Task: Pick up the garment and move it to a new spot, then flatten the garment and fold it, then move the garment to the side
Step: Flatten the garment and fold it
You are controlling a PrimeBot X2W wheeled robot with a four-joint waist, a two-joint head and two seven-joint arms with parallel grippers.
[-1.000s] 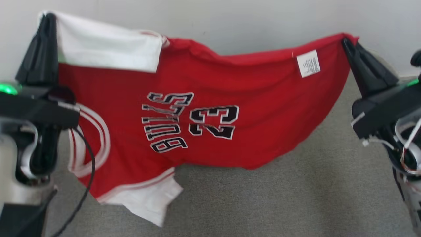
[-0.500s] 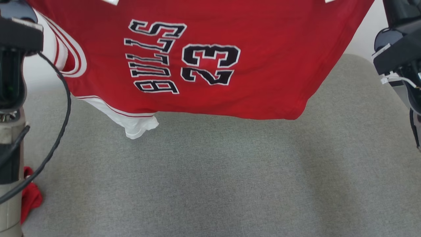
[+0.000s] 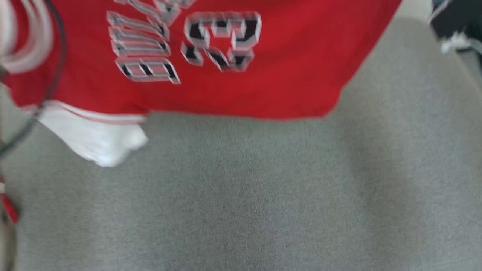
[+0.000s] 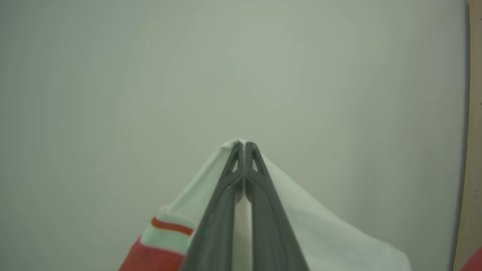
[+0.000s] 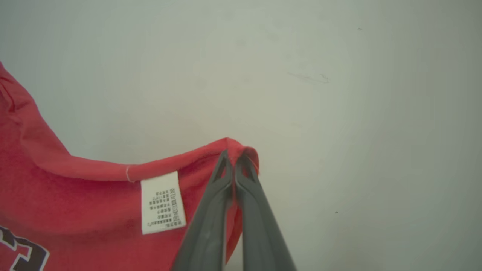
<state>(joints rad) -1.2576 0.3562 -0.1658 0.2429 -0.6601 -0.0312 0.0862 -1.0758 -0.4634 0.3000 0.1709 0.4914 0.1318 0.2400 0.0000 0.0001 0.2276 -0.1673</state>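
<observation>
Two pinches carry everything. My left gripper (image 4: 243,145) is pressed together on a white corner of the garment (image 3: 286,79). My right gripper (image 5: 234,156) is pressed together on a red hem corner, with the care label (image 5: 162,202) just beside it toward nine o'clock in the right wrist view. Both wrists face a pale wall (image 4: 241,67).

The head view is blurred. In it the red jersey hangs as a sheet across twelve o'clock, and its lower edge appears to hang clear of the grey surface (image 3: 263,203). A white sleeve (image 3: 94,143) droops lowest at about eight o'clock.

What worries me is that each hold takes only a thin bit of cloth at my fingertips. A sharp swing, or too much pull apart, could slide a corner out and drop the jersey in a heap. I judge the sleeve would touch down first as I lower, and it could tuck under the body and leave a crease to flatten. A dark cable (image 3: 62,52) runs close to the cloth at ten o'clock and might snag it.
</observation>
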